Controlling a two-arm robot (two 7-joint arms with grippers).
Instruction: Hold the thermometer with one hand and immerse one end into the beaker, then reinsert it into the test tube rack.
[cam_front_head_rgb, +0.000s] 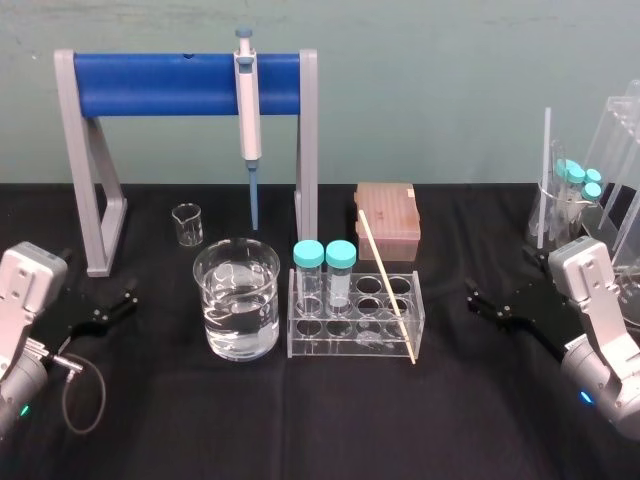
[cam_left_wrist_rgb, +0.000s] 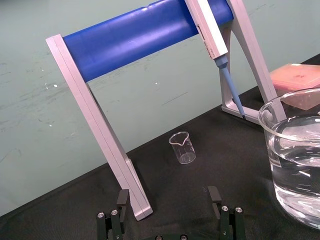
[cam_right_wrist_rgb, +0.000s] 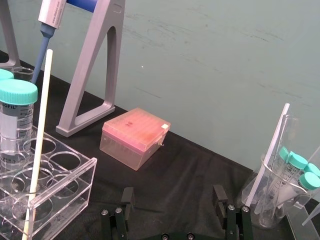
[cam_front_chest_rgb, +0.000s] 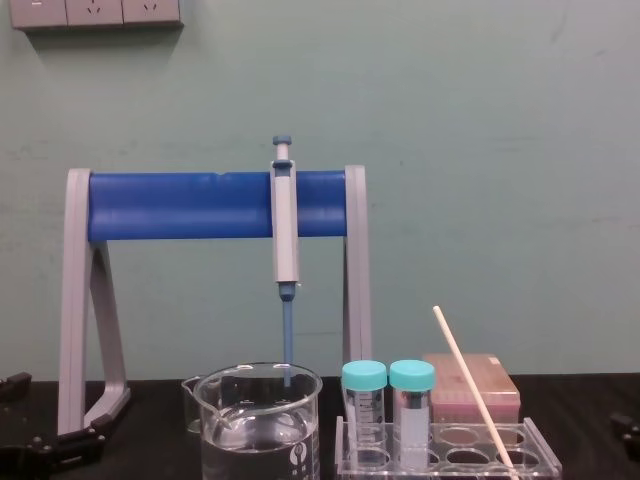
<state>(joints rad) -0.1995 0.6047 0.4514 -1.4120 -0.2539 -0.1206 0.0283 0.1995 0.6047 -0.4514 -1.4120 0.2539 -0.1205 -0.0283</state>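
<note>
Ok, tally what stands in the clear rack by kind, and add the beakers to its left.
Teal-capped tubes: 2
Thermometer: 1
Beakers: 2 (large beaker, small beaker)
Total: 5

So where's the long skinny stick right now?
In the head view the thermometer leans in the right end of the test tube rack, right of the two capped tubes, its top tilting toward the pink box.
</note>
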